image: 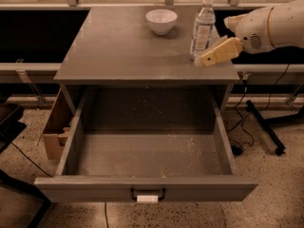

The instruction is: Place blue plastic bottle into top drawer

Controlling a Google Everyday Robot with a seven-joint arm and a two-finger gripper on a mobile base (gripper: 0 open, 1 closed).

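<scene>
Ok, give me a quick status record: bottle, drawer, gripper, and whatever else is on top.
bottle: blue plastic bottle upright, cap on, standing at the right front of the cabinet top
drawer: top drawer pulled open, only specks on its floor
gripper: gripper well above the cabinet top's right side, beside the bottle's upper part; contact cannot be told
other: white bowl left of the bottle, apart from it
task state: bottle not yet grasped, not yet in the drawer
</scene>
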